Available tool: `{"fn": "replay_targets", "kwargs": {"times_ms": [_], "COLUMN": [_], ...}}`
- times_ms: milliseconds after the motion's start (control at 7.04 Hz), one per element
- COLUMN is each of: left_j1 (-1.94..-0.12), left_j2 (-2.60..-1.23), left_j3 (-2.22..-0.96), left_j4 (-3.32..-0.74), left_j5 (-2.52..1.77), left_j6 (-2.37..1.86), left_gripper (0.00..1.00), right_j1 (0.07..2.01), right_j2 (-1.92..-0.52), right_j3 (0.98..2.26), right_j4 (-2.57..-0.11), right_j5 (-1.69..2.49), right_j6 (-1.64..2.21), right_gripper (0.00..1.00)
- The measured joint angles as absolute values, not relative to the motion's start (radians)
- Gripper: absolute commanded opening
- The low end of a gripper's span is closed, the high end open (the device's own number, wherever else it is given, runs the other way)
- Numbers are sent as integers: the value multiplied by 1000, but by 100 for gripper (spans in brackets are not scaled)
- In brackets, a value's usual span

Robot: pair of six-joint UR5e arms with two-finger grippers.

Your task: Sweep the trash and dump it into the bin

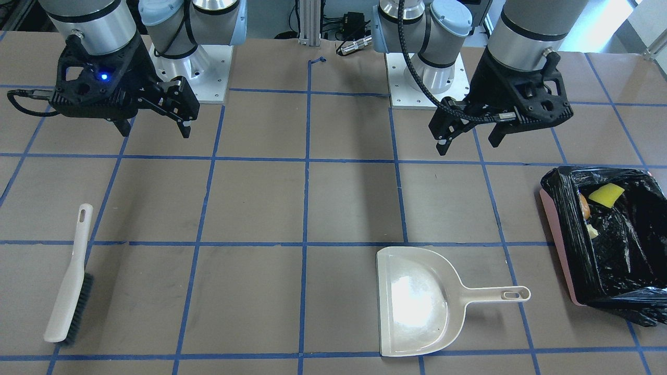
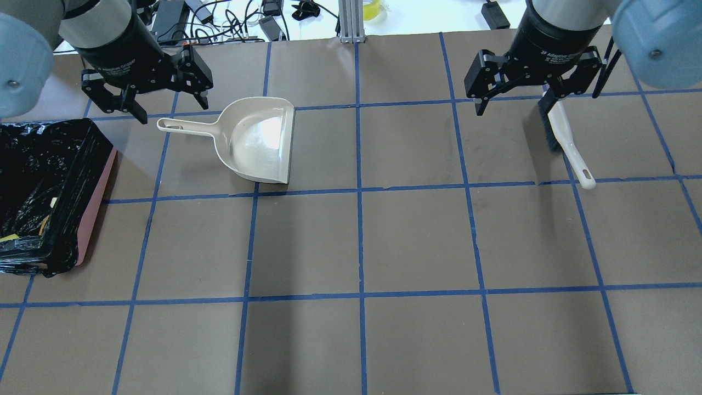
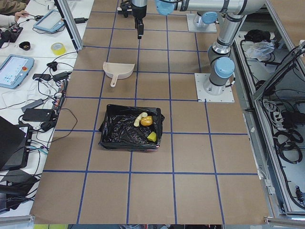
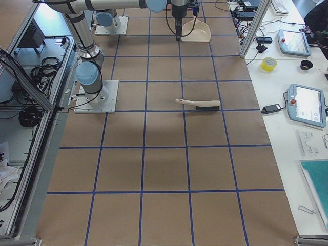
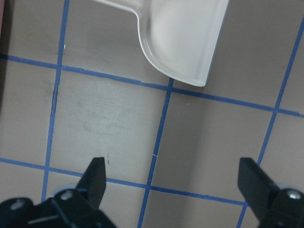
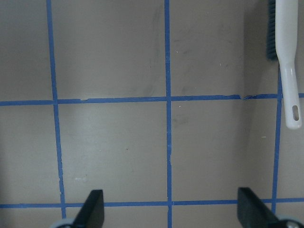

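The pink bin [image 1: 558, 245] with a black bag stands at the table's end on my left; it also shows in the overhead view [image 2: 100, 206] and the exterior left view [image 3: 108, 125]. Inside lie the yellow wedge [image 1: 606, 194], the amber lump [image 1: 584, 207] and the cream slice [image 1: 591, 230]. My left gripper [image 1: 468, 147] is open and empty, above the table near the dustpan handle [image 2: 184, 126]. My right gripper [image 1: 155, 133] is open and empty, above the table near the brush [image 2: 565, 137].
The beige dustpan [image 1: 417, 302] lies flat and empty, handle toward the bin; its lip shows in the left wrist view [image 5: 185, 38]. The white brush [image 1: 70, 278] lies on the table on my right side, also in the right wrist view [image 6: 286, 52]. Blue tape lines grid the brown table.
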State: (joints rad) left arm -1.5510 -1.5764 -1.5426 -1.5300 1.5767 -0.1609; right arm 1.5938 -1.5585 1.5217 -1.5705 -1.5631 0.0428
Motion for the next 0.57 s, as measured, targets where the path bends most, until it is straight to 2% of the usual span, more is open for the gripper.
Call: {"fn": "replay_targets", "kwargs": {"times_ms": [569], "left_j1": [-1565], "left_j2": [-1559], "left_j3": [-1576], "left_j4": [-1558], "left_j5": [1579], "left_j6": [-37], "left_gripper": [100], "right_j1": [1594], "right_j2": [-1558], "right_j3": [1523], "right_j4": [-1571], "right_j5": [-1563], "right_j6": [41], "right_gripper": [100]}}
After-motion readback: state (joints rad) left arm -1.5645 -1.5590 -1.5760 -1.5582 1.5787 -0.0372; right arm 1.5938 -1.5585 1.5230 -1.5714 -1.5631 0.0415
